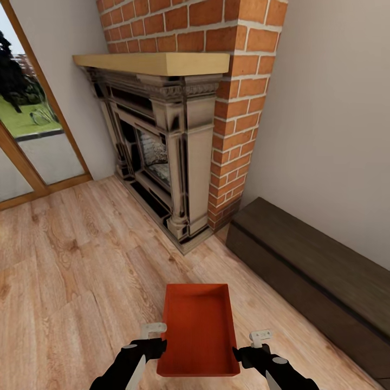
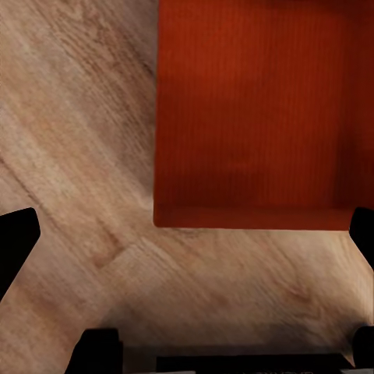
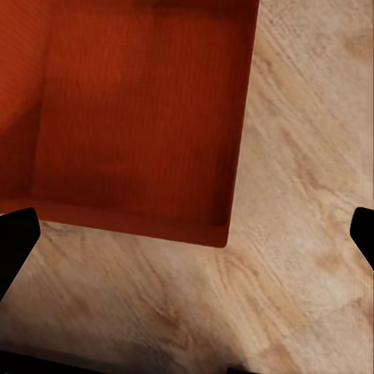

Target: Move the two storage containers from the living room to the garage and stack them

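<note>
Across the lower half of the head view spreads the light wood plank floor (image 1: 70, 260) of the living room, bounded at upper right by a plain pale wall (image 1: 330, 119). A brick chimney breast (image 1: 238, 108) rises at upper centre, fronting an ornate dark fireplace surround (image 1: 162, 151) capped by a pale wooden mantel (image 1: 157, 62). At the upper left edge, a wood-framed glass door (image 1: 32, 141) shows grass outside. Along the right side of the frame, a long dark low cabinet (image 1: 314, 271) stands against the wall, just beside the brick base. At lower centre, one orange-red storage container (image 1: 199, 327) sits open side up, its empty interior visible, between the two arms. The left gripper (image 1: 146, 346) stands at the container's left wall near its near corner, and the right gripper (image 1: 254, 349) stands at the right wall; whether either one touches the container cannot be told. In the left wrist view, the container (image 2: 257, 109) occupies the upper right over the planks (image 2: 78, 156), with the dark fingertips (image 2: 15, 241) set far apart at both side edges, so the jaws stand wide. In the right wrist view, the container (image 3: 125, 109) fills the upper left, and the fingertips (image 3: 15, 241) are likewise spread wide at the frame's edges, closed on nothing.
</note>
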Motion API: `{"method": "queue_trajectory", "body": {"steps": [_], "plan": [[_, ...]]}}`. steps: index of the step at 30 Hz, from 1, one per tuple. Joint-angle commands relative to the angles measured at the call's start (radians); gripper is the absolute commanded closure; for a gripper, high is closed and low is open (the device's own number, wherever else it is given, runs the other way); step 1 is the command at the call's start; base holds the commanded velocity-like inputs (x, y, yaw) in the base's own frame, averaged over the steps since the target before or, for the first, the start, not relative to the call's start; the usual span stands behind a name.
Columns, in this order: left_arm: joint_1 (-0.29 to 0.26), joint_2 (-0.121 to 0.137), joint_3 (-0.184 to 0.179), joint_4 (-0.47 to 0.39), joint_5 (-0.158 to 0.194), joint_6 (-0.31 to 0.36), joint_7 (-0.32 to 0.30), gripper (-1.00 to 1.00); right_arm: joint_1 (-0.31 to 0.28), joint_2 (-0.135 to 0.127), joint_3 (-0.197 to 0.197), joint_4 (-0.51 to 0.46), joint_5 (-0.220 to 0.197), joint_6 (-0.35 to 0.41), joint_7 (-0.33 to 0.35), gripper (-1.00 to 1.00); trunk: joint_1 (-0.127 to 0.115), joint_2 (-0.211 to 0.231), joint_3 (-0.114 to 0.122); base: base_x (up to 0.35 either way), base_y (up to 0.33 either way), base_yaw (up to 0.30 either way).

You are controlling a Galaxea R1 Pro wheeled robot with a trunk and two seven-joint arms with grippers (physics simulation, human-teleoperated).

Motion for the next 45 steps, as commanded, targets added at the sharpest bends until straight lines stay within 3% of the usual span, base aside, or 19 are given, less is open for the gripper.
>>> {"method": "queue_trajectory", "body": {"steps": [1, 6, 17, 20, 24, 28, 35, 38, 45], "plan": [[0.0, -0.001, 0.002, -0.002, 0.001, 0.005, 0.002, -1.0, -0.001, 0.0, 0.002, 0.0, 0.005, -0.002, 0.001, -1.0, 0.004, -0.008, -0.004, 0.0, 0.0, 0.0], [0.0, -0.001, 0.002, -0.002, 0.001, 0.005, 0.002, -1.0, -0.001, -0.001, 0.0, 0.0, 0.003, -0.003, 0.003, -1.0, 0.023, -0.043, -0.02, 0.0, 0.0, 0.0], [0.0, -0.001, 0.001, -0.001, 0.002, 0.005, 0.002, -1.0, -0.001, -0.004, -0.005, -0.001, -0.05, -0.004, 0.003, -1.0, 0.065, -0.12, -0.054, 0.0, 0.0, 0.0], [-0.001, -0.001, 0.001, -0.002, 0.002, 0.004, 0.002, -1.0, -0.001, -0.003, -0.015, -0.003, -0.099, -0.004, 0.002, -1.0, 0.077, -0.141, -0.064, 0.0, 0.0, 0.0], [0.0, 0.0, 0.002, -0.001, 0.002, 0.004, 0.002, -1.0, -0.001, -0.003, -0.016, -0.004, -0.12, -0.004, 0.0, -1.0, 0.092, -0.169, -0.076, 0.0, 0.0, 0.0], [0.0, 0.0, 0.002, -0.002, 0.002, 0.003, 0.002, -1.0, -0.001, -0.003, -0.016, -0.004, -0.123, -0.004, 0.0, -1.0, 0.107, -0.197, -0.089, 0.0, 0.0, 0.0], [0.0, 0.003, 0.002, -0.002, 0.003, 0.001, 0.0, -1.0, -0.001, -0.003, -0.012, -0.005, -0.122, -0.004, 0.0, -1.0, 0.107, -0.197, -0.089, 0.0, 0.0, 0.0], [-0.01, -0.014, 0.002, -0.007, -0.001, -0.011, -0.002, -1.0, -0.002, 0.011, -0.005, -0.009, -0.105, -0.021, -0.008, -1.0, 0.107, -0.197, -0.089, 0.0, 0.0, 0.0], [-0.011, -0.014, 0.0, -0.005, 0.005, -0.02, -0.006, -1.0, -0.002, 0.003, -0.003, -0.009, -0.101, -0.039, -0.008, -1.0, 0.111, -0.204, -0.092, 0.0, 0.0, 0.0]]}}
